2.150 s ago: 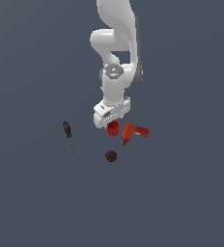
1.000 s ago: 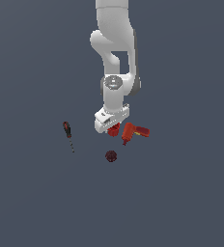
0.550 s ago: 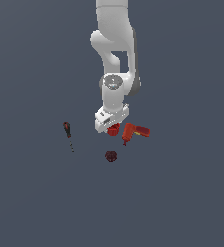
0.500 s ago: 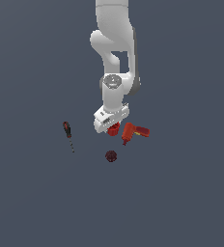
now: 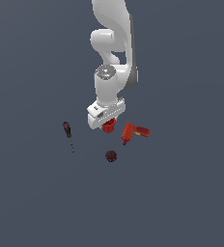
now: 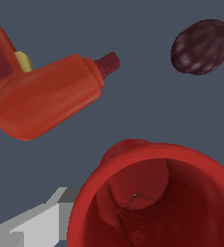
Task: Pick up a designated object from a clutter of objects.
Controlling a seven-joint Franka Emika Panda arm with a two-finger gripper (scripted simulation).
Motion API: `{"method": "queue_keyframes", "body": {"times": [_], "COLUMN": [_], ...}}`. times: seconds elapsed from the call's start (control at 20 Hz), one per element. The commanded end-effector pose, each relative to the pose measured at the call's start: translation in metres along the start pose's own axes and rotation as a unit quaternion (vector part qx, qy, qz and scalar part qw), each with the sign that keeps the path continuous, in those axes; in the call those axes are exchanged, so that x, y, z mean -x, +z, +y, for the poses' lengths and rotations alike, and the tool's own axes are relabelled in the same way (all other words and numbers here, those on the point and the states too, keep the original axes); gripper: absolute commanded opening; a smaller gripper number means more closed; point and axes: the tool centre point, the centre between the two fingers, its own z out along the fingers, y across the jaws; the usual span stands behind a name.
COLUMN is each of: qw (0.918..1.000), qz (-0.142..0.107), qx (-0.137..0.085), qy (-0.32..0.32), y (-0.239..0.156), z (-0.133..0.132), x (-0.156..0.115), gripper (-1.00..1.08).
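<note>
Four loose things show in all: one red cup (image 5: 108, 126), one red-orange power drill (image 5: 133, 132), one dark maroon ball (image 5: 111, 156), and one screwdriver (image 5: 68, 134) with a black-and-red handle. One white robot arm (image 5: 111, 62) stands above them.

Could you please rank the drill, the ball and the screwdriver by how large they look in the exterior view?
1. Drill, clearly the bulkiest.
2. Screwdriver, about as long as the drill but very thin.
3. Ball, the smallest.
All three lie at a similar depth, so nearness hardly distorts this order.
</note>
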Motion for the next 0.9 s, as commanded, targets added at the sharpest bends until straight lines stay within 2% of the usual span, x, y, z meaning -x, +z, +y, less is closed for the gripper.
{"method": "queue_keyframes", "body": {"times": [0.0,0.85], "qw": [1.0,1.0], "qz": [0.001,0.001], "qx": [0.0,-0.001], "qy": [0.0,0.0], "y": [-0.017,-0.162], "z": [0.009,0.089], "x": [0.004,0.038], "gripper": [-1.0,-1.0]}}
